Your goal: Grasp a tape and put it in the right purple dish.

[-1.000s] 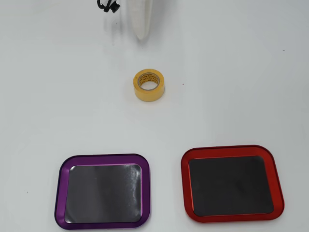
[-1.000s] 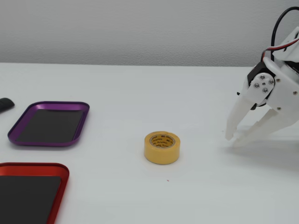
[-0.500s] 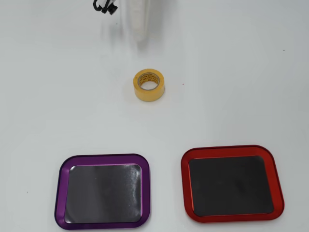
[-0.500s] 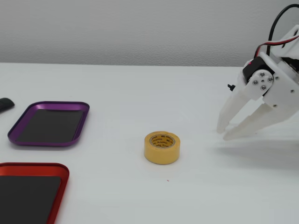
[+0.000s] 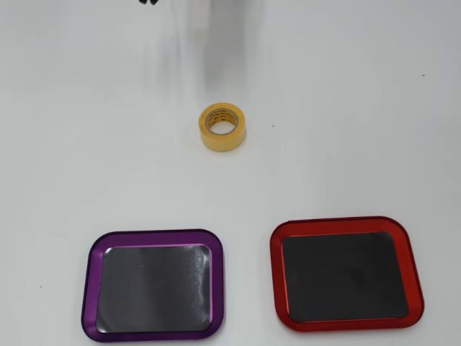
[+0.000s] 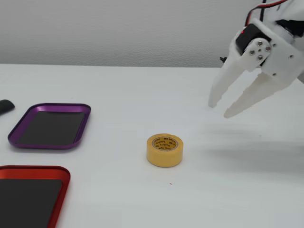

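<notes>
The tape (image 5: pixel 222 127), a small yellow roll with a tan printed core, lies flat on the white table; in the fixed view the tape (image 6: pixel 165 149) sits mid-table. My white gripper (image 6: pixel 220 109) hangs open in the air, above and to the right of the roll, fingers pointing down-left and holding nothing. In the overhead view only a faint motion blur of it shows near the top edge, beyond the roll. The purple dish (image 5: pixel 155 233) lies at the lower left of the overhead view, and the same purple dish (image 6: pixel 59 105) sits at the left of the fixed view.
A red-rimmed tray (image 5: pixel 338 221) with a dark mat lies beside the purple one; in the fixed view the red tray (image 6: pixel 33 168) is at the lower left corner. A small black object (image 6: pixel 4 106) sits at the left edge.
The gripper has risen off the table and moved left in the fixed view, nearer the roll, staying open. In the overhead view it has faded to a blur. The tape has not moved.
</notes>
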